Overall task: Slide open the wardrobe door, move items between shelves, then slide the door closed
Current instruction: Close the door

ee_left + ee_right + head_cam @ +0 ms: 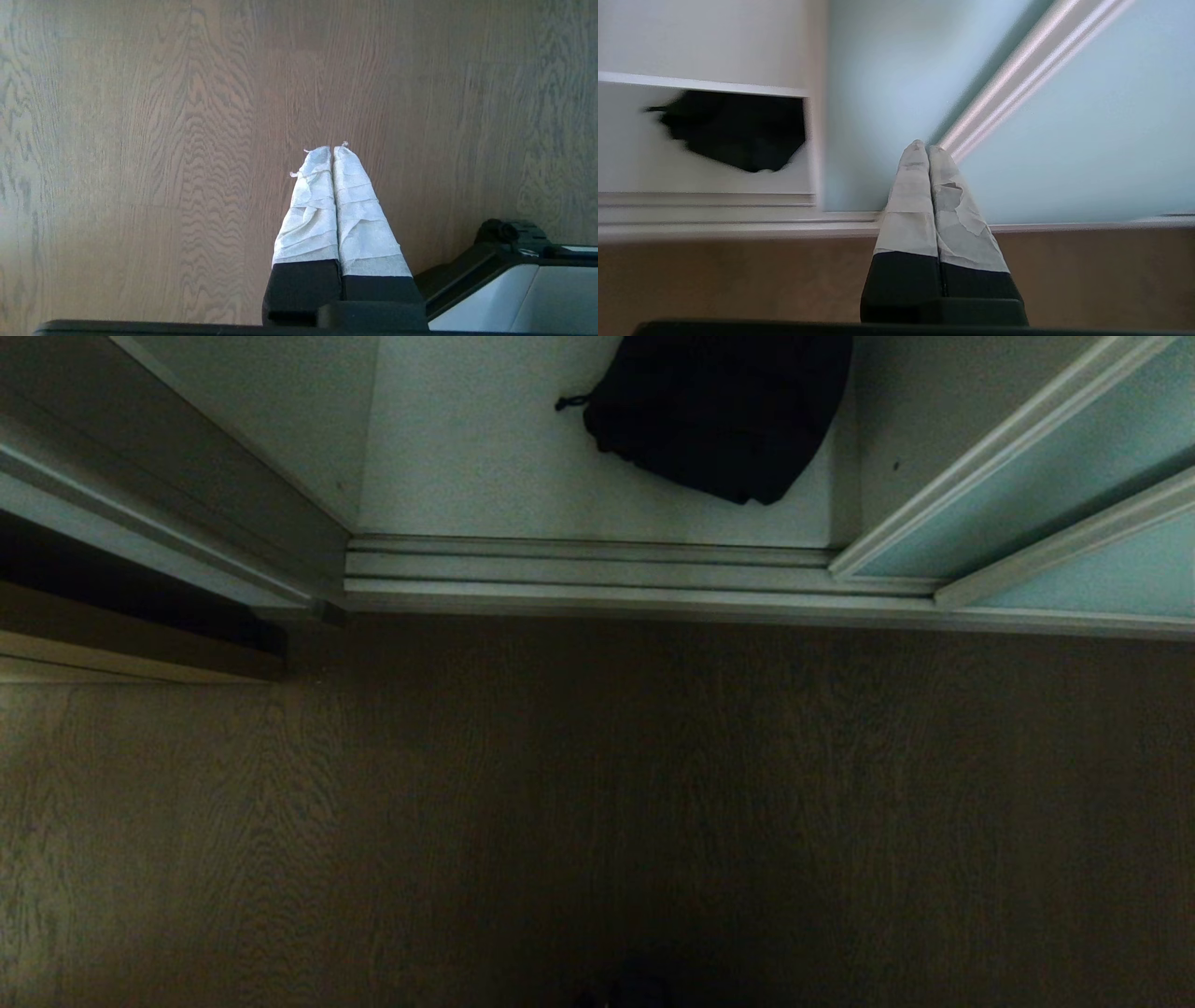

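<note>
Frosted blue-green glass filled the right wrist view: the sliding door [887, 93] stood pushed aside to the right, leaving the wardrobe open. The black bag [719, 411] lay on the lowest shelf [467, 457], tucked toward its right wall just behind the door track [588, 569]. The right gripper [928, 148] pointed at the door's silver frame, fingers pressed together and holding nothing. The left gripper [332, 150] hung over the wooden floor [140, 140], also shut and empty. The opening step looked done; next the right arm would likely need to spread its fingers and reach for the bag.
</note>
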Robot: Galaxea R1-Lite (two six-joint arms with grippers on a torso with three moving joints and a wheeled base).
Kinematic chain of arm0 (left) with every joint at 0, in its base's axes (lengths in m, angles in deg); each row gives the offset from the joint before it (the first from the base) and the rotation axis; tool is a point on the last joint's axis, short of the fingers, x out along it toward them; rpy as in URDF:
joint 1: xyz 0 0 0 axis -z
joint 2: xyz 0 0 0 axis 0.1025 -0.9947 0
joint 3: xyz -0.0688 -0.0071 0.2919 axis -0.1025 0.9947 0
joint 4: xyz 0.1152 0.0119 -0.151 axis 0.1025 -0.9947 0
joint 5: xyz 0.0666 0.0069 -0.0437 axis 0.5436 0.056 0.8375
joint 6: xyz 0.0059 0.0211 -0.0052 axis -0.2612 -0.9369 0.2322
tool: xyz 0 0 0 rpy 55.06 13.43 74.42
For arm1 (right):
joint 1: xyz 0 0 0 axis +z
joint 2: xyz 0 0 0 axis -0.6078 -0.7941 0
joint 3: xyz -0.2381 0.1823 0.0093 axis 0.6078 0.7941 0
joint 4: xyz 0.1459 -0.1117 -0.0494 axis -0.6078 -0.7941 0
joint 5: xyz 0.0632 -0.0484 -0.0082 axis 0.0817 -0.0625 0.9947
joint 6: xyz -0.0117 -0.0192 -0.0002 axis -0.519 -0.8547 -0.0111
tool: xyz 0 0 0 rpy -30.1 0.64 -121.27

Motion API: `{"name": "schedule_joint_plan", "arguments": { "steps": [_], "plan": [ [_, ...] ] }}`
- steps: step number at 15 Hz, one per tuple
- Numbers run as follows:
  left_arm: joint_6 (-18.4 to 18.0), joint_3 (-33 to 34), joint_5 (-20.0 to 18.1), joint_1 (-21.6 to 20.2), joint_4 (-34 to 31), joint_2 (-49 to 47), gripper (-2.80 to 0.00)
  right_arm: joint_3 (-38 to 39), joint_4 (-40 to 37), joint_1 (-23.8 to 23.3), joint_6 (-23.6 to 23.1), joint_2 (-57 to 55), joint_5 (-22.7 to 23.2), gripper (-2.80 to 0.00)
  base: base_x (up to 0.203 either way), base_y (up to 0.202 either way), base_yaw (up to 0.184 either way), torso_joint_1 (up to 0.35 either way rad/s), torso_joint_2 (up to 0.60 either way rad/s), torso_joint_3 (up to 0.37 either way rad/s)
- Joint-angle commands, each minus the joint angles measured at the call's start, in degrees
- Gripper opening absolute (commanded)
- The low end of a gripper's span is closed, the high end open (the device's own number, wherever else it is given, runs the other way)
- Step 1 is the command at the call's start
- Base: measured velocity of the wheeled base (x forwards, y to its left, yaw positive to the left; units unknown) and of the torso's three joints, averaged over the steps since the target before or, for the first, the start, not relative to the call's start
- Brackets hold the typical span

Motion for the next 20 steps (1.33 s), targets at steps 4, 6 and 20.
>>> {"name": "schedule_joint_plan", "arguments": {
  "steps": [4,6,20],
  "plan": [
    [0.0,0.0,0.0,0.0,0.0,-0.1,-2.80,-1.9,5.5,-2.5,-5.1,-1.4,-9.3,-2.80,0.000,0.000,0.000,0.000,0.00,0.000],
    [0.0,0.0,0.0,0.0,0.0,0.0,-2.80,-1.2,11.9,-2.4,-9.6,-1.2,-12.7,-2.80,0.000,0.000,0.000,0.000,0.00,0.000],
    [0.0,0.0,0.0,0.0,0.0,0.0,-2.80,-3.7,17.3,7.1,-24.1,-6.1,-24.4,-2.80,0.000,0.000,0.000,0.000,0.00,0.000]
  ]
}}
